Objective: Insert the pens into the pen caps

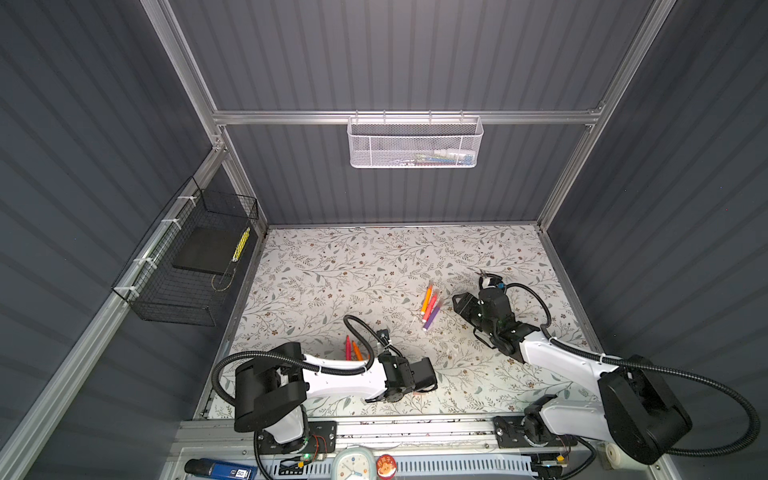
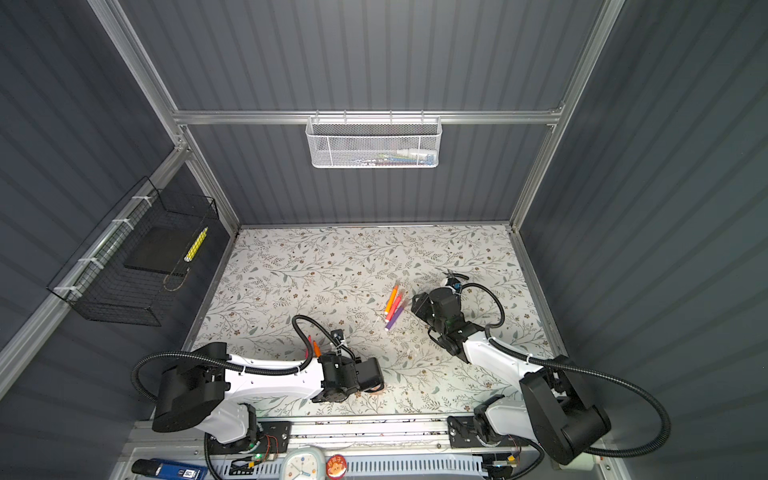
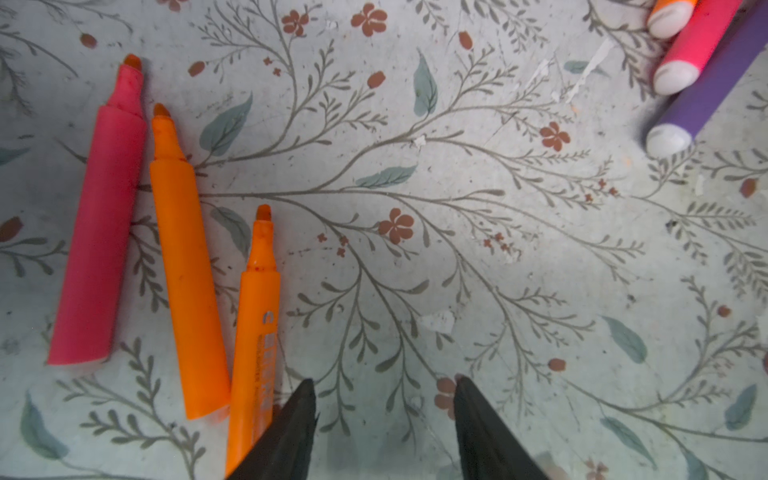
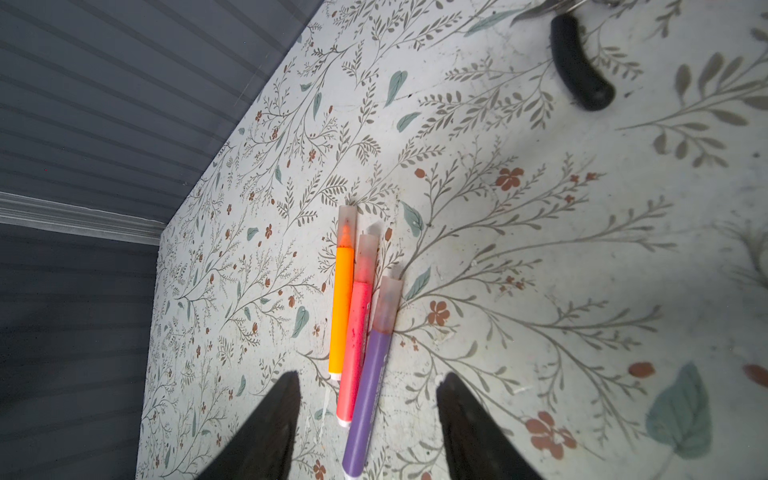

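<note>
Three pens lie side by side near the table's middle: orange [image 4: 340, 307], pink [image 4: 357, 345] and purple [image 4: 370, 395]. Each wears a translucent pen cap [image 4: 347, 224]; both top views show the cluster [image 1: 430, 305] [image 2: 394, 309]. My right gripper [image 4: 369, 379] hovers open to their right, touching nothing. Three uncapped pens lie further left: pink [image 3: 99, 232], orange [image 3: 187, 274] and a second orange [image 3: 255, 332]. My left gripper [image 3: 384, 384] is open and empty, one finger [image 3: 299, 415] beside that second orange pen. I cannot make out loose caps for certain.
Black-handled pliers [image 4: 577, 70] lie beyond the right arm [image 1: 484, 274]. A white mesh basket [image 1: 415, 143] hangs on the back wall and a black wire basket [image 1: 187, 257] on the left wall. A clock [image 1: 353, 463] stands at the front rail.
</note>
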`<state>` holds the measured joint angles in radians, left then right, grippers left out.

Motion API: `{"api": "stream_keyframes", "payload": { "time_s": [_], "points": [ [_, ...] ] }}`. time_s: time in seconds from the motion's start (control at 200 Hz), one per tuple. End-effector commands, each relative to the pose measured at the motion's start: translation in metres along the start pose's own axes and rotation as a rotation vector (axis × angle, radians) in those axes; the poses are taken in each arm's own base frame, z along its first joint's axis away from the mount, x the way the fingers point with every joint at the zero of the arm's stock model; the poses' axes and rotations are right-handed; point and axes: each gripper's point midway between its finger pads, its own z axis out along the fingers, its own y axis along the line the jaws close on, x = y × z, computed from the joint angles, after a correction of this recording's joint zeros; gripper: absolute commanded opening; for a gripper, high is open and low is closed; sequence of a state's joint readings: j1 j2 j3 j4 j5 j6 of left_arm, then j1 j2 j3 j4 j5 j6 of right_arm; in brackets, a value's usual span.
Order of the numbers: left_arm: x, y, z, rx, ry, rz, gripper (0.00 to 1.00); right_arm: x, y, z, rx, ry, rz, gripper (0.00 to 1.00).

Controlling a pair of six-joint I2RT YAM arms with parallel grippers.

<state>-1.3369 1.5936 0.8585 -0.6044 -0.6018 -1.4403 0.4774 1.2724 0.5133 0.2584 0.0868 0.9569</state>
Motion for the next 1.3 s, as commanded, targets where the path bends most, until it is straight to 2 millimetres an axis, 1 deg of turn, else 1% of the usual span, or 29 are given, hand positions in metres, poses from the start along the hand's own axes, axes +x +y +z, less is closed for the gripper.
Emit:
{"api": "stream_keyframes", "payload": {
  "time_s": [0.0,0.195,0.315,0.355,0.46,0.525,0.615,0.695,1.025,1.261,1.296],
  "points": [
    [-0.007,0.015,-0.006,-0.063,-0.041,0.012,0.56,0.002,-0.004,0.000,0.015,-0.001,-0.014,0.56],
    [-0.010,0.034,-0.008,-0.104,-0.059,-0.007,0.56,0.007,-0.006,0.005,0.015,0.013,-0.006,0.56],
    [-0.011,0.041,-0.010,-0.107,-0.066,-0.002,0.57,0.011,-0.006,0.010,0.012,0.031,-0.002,0.56],
    [-0.010,0.043,-0.009,-0.111,-0.068,-0.034,0.58,0.012,-0.006,0.011,0.014,0.036,-0.002,0.56],
    [-0.004,0.047,-0.005,-0.117,-0.048,-0.038,0.58,0.014,-0.007,0.012,0.015,0.039,-0.001,0.56],
    [0.003,0.050,-0.001,-0.116,-0.025,-0.042,0.58,0.014,-0.008,0.011,0.017,0.037,0.001,0.56],
    [0.015,0.051,0.007,-0.090,0.016,-0.052,0.56,0.013,-0.008,0.009,0.016,0.033,-0.001,0.56],
    [0.022,0.051,0.011,-0.079,0.037,-0.058,0.55,0.013,-0.008,0.007,0.015,0.029,-0.002,0.56],
    [0.028,0.047,0.015,-0.054,0.064,-0.059,0.52,0.011,-0.008,0.002,0.011,0.018,0.001,0.56],
    [0.032,0.039,0.014,-0.037,0.091,-0.061,0.52,0.010,-0.008,0.000,0.008,0.014,0.006,0.57],
    [0.032,0.037,0.013,-0.035,0.097,-0.029,0.52,0.010,-0.007,0.000,0.005,0.013,0.006,0.57]
  ]
}}
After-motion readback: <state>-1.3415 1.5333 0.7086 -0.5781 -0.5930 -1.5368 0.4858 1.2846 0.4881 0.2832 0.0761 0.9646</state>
